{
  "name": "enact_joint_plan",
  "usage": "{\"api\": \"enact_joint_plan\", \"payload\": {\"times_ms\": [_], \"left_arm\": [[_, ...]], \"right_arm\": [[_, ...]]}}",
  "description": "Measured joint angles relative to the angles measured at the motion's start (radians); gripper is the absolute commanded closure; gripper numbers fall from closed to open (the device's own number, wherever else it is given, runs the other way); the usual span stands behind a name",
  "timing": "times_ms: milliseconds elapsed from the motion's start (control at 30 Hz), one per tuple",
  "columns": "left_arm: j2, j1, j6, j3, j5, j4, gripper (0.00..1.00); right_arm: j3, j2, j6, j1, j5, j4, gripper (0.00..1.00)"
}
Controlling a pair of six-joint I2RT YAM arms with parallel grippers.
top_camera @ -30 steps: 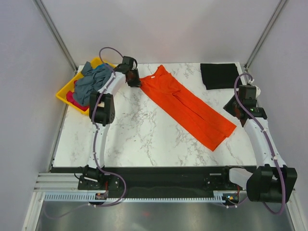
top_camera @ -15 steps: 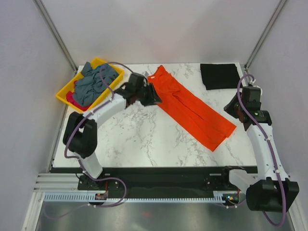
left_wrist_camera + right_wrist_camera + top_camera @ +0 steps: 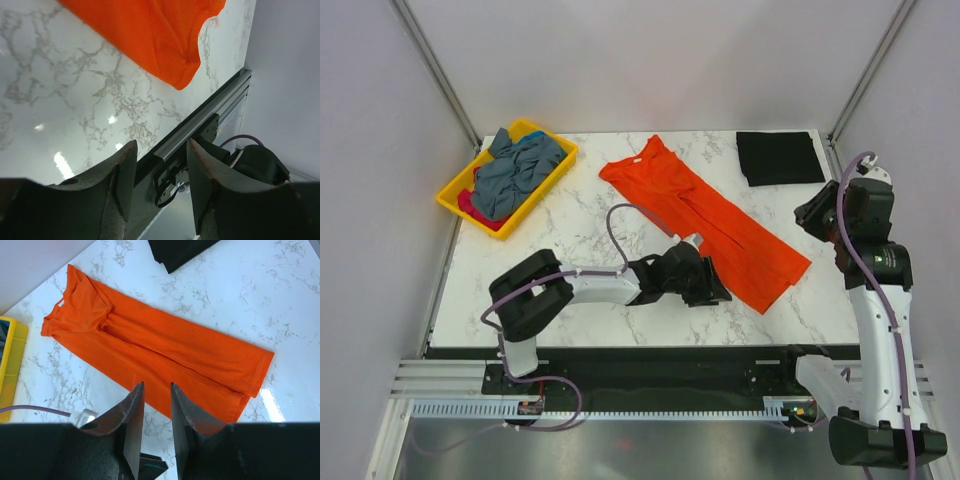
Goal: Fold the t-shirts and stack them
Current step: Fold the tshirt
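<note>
My left gripper [image 3: 710, 288] lies low over the marble table [image 3: 570, 235] in the lower middle of the top view, just beside the lower left edge of the orange t-shirt [image 3: 705, 215]. Its jaws are spread with nothing between them. In my left wrist view the two fingers [image 3: 122, 185] rise from the bottom of the frame, and the gap between them shows the table's front rail [image 3: 200, 127]. A corner of the orange cloth [image 3: 150, 35] hangs in at the top, apart from the fingertips. The orange t-shirt is laid flat as a long, narrow strip, running diagonally from the upper middle of the top view to the lower right, with its collar at the upper end. My right gripper [image 3: 823, 215] is raised at the right side, clear of the cloth. My right wrist view looks down on the whole orange shirt [image 3: 165, 360], and the fingers [image 3: 131, 425] stand slightly parted and grip nothing. A black t-shirt [image 3: 778, 157] lies folded into a rectangle at the upper right corner of the table. At the upper left, a yellow tray [image 3: 450, 203] holds crumpled grey-blue shirts [image 3: 515, 170] with a bit of pink cloth [image 3: 470, 203] underneath.
</note>
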Motion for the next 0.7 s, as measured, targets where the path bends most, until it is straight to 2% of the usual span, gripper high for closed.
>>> {"api": "enact_joint_plan", "payload": {"times_ms": [467,700], "left_arm": [[0.293,-0.123,-0.12,0.225,-0.067,0.081,0.47],[0.341,-0.139,-0.165,0.276,-0.097,0.07,0.47]], "right_arm": [[-0.001,-0.106,0.011,0.0,-0.01,-0.026,0.64],[-0.016,-0.14,0.011,0.0,-0.004,-0.036,0.64]]}}
